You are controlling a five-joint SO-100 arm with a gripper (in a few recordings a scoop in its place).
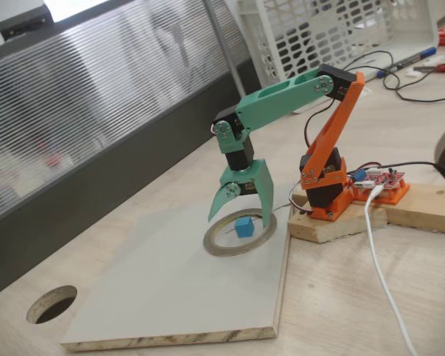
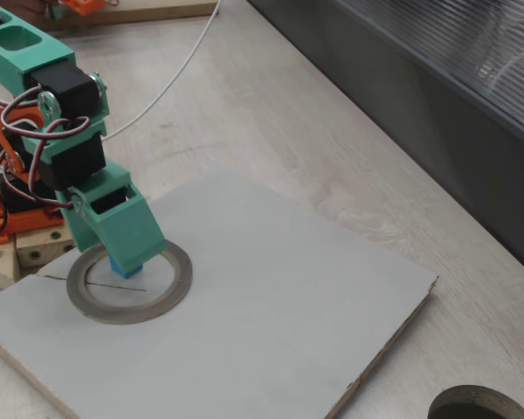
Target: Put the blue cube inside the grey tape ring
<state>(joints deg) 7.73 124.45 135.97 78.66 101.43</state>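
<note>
The blue cube (image 1: 243,227) rests on the white board inside the grey tape ring (image 1: 216,245), toward the ring's side nearest the arm base. My green gripper (image 1: 239,216) hovers just above it, open, its two fingers spread to either side of the cube and not touching it. In the other fixed view, the broad green finger (image 2: 127,229) hides most of the blue cube (image 2: 121,267), whose lower part peeks out within the tape ring (image 2: 180,278).
The ring lies on a white board (image 1: 163,297) on the wooden table. A round dark hole (image 1: 52,304) is cut in the tabletop past the board's corner. The orange arm base (image 1: 328,189) stands on a wooden block, with a white cable (image 1: 378,267) beside it.
</note>
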